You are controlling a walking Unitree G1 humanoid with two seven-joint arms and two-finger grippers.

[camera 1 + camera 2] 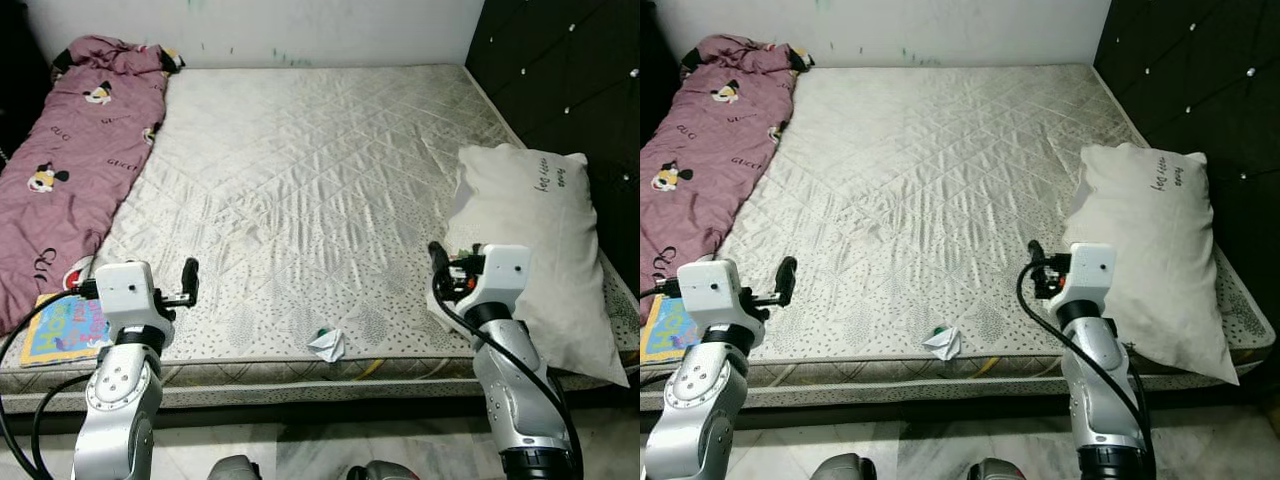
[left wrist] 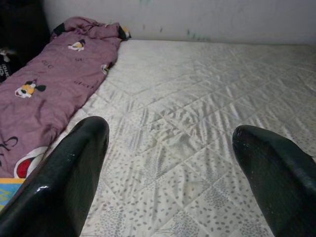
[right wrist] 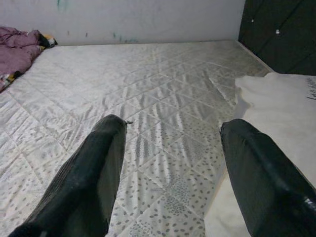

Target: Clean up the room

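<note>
Crumpled paper at mattress front edge; pillow right, blanket left; both jaws wide open, empty.

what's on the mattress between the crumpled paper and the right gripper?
Nothing: bare quilted mattress separates the crumpled paper at the front edge from the right gripper by the pillow, in both eye views.
</note>
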